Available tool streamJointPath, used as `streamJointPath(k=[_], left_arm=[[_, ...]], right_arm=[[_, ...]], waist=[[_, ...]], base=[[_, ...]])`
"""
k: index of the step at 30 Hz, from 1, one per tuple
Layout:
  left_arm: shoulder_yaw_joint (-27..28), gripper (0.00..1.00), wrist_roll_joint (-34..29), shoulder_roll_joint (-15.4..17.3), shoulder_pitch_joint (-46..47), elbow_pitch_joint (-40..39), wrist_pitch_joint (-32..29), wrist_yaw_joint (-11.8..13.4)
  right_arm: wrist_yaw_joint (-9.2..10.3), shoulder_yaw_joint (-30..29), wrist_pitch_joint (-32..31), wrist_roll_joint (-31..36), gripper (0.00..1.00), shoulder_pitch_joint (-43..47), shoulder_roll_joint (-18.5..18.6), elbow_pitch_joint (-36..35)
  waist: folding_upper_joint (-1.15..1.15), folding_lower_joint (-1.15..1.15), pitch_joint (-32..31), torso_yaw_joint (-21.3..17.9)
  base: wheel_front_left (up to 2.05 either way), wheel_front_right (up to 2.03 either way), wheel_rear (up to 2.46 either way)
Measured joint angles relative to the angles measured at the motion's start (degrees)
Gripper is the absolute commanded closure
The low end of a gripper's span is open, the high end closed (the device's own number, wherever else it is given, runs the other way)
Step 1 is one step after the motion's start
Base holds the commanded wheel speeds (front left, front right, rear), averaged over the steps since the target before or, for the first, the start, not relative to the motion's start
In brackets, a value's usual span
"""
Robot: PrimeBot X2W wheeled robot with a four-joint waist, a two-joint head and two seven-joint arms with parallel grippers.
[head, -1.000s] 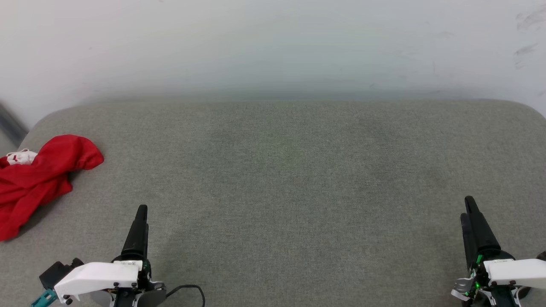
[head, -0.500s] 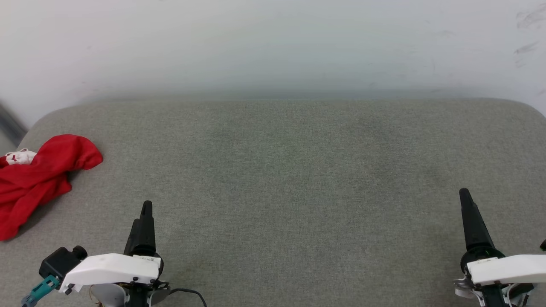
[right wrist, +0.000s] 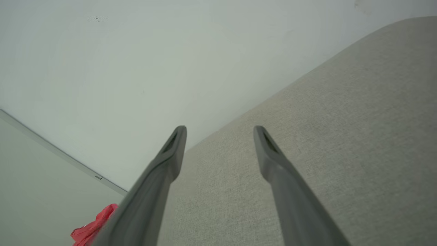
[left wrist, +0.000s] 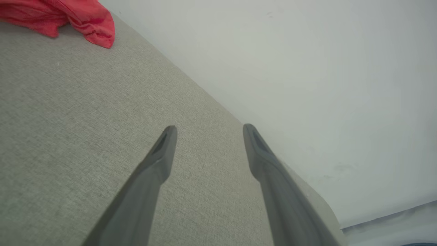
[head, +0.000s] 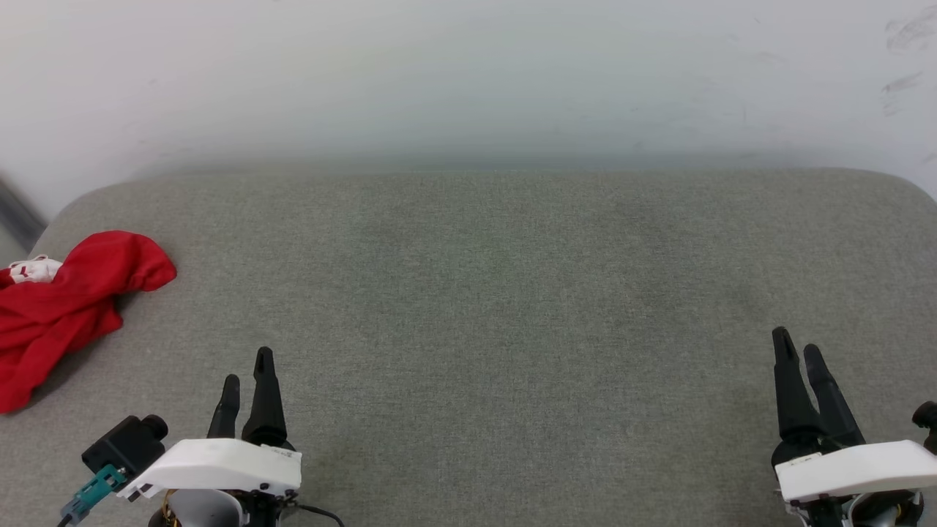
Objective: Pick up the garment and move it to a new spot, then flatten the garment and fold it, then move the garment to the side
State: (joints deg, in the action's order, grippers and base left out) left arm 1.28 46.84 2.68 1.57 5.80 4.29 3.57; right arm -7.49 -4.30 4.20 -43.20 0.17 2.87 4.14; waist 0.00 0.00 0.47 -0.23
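Observation:
The garment [head: 66, 307] lies crumpled at the far left edge of the grey cushioned surface [head: 483, 293], red with a bit of white trim showing. It also appears as a red heap [left wrist: 68, 17] at the top left of the left wrist view and as a small red patch [right wrist: 92, 230] at the bottom left of the right wrist view. My left gripper [head: 247, 369] hovers open near the front left, well right of and nearer than the garment, nothing between its fingers. My right gripper [head: 796, 350] stands open and empty at the front right.
A pale wall [head: 468, 80] rises directly behind the surface. The surface's rounded back corners fall away at left and right. A strip of floor with a baseboard line [right wrist: 61, 157] shows past the left end.
Both wrists have rolled, so each gripper's two fingers now show side by side instead of stacked. Both grippers have shifted slightly inward. The garment has not moved.

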Motion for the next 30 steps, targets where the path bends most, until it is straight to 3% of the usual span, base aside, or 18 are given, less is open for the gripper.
streamJointPath(k=[30], left_arm=[[-3.3,0.0,-21.0,0.1,-1.7,-1.0,4.9,0.7]], right_arm=[[0.0,-0.1,4.9,20.4,0.0,2.3,0.0,-1.7]], waist=[[0.0,0.0,0.2,0.3]], base=[[0.0,0.0,0.0]])
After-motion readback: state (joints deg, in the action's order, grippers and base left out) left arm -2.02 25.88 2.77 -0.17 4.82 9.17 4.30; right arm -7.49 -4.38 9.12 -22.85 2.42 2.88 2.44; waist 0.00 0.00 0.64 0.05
